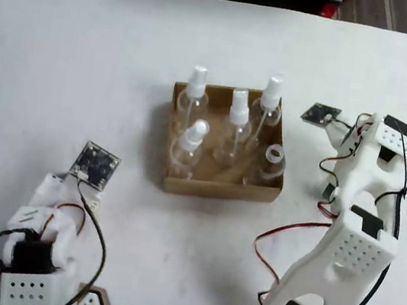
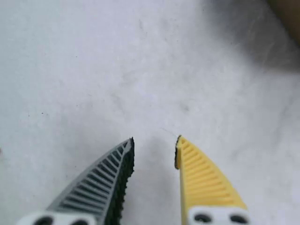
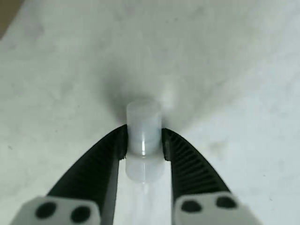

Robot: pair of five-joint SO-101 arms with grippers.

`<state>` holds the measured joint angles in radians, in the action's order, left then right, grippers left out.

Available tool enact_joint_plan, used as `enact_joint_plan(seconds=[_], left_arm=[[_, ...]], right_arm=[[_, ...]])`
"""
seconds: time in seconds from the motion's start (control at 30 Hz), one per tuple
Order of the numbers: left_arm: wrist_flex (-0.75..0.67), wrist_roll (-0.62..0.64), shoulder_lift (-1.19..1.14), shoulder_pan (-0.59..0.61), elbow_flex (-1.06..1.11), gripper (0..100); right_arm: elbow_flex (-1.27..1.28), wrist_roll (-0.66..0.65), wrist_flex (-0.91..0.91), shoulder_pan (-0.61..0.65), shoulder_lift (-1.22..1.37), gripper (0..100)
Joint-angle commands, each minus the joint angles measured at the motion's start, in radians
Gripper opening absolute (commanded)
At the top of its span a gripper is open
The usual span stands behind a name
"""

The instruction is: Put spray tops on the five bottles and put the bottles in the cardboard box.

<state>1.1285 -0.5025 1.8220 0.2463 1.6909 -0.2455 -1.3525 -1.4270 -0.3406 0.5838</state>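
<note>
A cardboard box [image 1: 217,189] stands mid-table with several clear bottles in it. Bottles [image 1: 195,95] [image 1: 237,119] [image 1: 267,105] [image 1: 188,149] carry white spray tops; the bottle [image 1: 270,160] in the box's right front corner has a bare neck. My right gripper [image 3: 144,137] is shut on a white spray top [image 3: 144,121], held just over the white table to the right of the box. My left gripper [image 2: 154,144] hangs open over bare table, nothing between its fingers. The left arm [image 1: 37,246] sits at the front left, well short of the box.
The white right arm [image 1: 344,244] stretches from the front edge up along the box's right side, with loose red and black wires around it. A brown box corner [image 2: 288,11] shows in the left wrist view. White table [image 1: 63,61] lies open to the left of the box.
</note>
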Motion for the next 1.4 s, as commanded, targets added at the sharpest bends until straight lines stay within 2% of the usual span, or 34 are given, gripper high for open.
enact_joint_plan(seconds=[0.0, 0.23, 0.43, 0.53, 0.7, 0.77, 1.07, 1.23, 1.37], left_arm=[[0.006, -0.009, 0.005, 0.010, 0.002, 14], [0.006, -0.009, 0.005, 0.010, 0.002, 14], [0.006, -0.009, 0.005, 0.010, 0.002, 14], [0.006, -0.009, 0.005, 0.010, 0.002, 14], [0.006, -0.009, 0.005, 0.010, 0.002, 14], [0.008, -0.009, 0.005, 0.010, 0.002, 14], [0.008, -0.009, 0.005, 0.010, 0.002, 14], [0.008, -0.009, 0.005, 0.010, 0.002, 14], [0.008, -0.009, 0.005, 0.010, 0.002, 14]], right_arm=[[-0.035, -0.003, -0.116, 0.005, -0.174, 1.5], [-0.032, 0.002, -0.252, 0.002, -0.495, 1.5], [-0.028, 0.196, -0.254, 0.008, -0.740, 1.5], [-0.028, 0.371, -0.189, 0.010, -0.835, 1.5], [-0.026, 0.844, -0.087, -0.005, -0.961, 1.5], [-0.026, 0.928, -0.088, -0.010, -1.018, 1.5], [0.018, 0.939, -0.085, -0.001, -1.279, 1.5], [0.187, 0.936, -0.065, 0.133, -1.468, 1.5], [0.354, 0.942, 0.097, 0.222, -1.641, 1.5]])
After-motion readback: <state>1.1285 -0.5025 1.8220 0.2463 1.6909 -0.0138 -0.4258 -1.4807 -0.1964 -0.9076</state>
